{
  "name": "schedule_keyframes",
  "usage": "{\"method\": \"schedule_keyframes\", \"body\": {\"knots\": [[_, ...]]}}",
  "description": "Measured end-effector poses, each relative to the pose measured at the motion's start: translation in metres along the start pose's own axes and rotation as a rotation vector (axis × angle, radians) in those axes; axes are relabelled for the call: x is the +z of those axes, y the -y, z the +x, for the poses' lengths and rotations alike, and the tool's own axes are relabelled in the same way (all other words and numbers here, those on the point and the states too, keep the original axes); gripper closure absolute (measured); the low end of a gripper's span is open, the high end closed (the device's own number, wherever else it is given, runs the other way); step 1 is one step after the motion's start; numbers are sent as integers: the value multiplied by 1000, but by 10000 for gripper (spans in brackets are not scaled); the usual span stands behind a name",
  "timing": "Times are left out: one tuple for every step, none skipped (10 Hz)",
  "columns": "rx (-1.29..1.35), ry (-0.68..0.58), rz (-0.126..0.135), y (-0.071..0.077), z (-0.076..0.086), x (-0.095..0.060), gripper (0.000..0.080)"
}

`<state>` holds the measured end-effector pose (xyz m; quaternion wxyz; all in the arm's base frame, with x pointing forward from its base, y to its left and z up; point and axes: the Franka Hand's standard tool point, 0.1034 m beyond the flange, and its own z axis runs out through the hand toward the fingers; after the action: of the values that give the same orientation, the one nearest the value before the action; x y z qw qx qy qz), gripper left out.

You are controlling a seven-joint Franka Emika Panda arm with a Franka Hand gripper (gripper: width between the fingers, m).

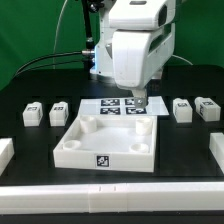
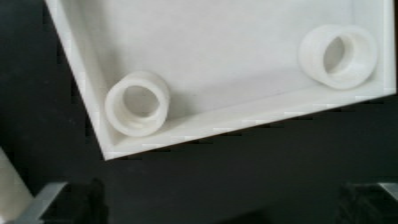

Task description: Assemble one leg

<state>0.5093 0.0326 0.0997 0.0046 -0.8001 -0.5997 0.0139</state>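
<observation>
Four small white legs with black-and-white tags lie on the black table. Two are at the exterior view's left (image 1: 33,114) (image 1: 59,112) and two at its right (image 1: 182,108) (image 1: 207,108). The large white square tray (image 1: 80,152) with round corner sockets sits in the middle. My gripper (image 1: 140,100) hangs over bare table beside the tray, open and empty. In the wrist view the tray (image 2: 231,60) shows two sockets (image 2: 137,104) (image 2: 334,54). My gripper (image 2: 214,208) has dark fingertips (image 2: 50,203) wide apart over bare table. No leg shows in the wrist view.
The marker board (image 1: 108,106) lies flat behind the tray, partly under the arm. White bars lie at the exterior view's left edge (image 1: 5,152), right edge (image 1: 216,150) and along the front (image 1: 110,200). Cables hang behind the arm.
</observation>
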Motion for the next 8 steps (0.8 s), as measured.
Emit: {"method": "schedule_keyframes", "body": {"knots": [[-61,-4,-11,8,-6,4,150],[-106,-5,-13,16,-13,8,150],[-138,0,0,20,-20,11,150],[-164,4,12,22,-26,14,150],[-171,7,20,24,-33,17,150],[-165,6,19,23,-32,17,150],[-164,7,19,23,-32,17,150],[-164,7,20,23,-33,17,150]]}}
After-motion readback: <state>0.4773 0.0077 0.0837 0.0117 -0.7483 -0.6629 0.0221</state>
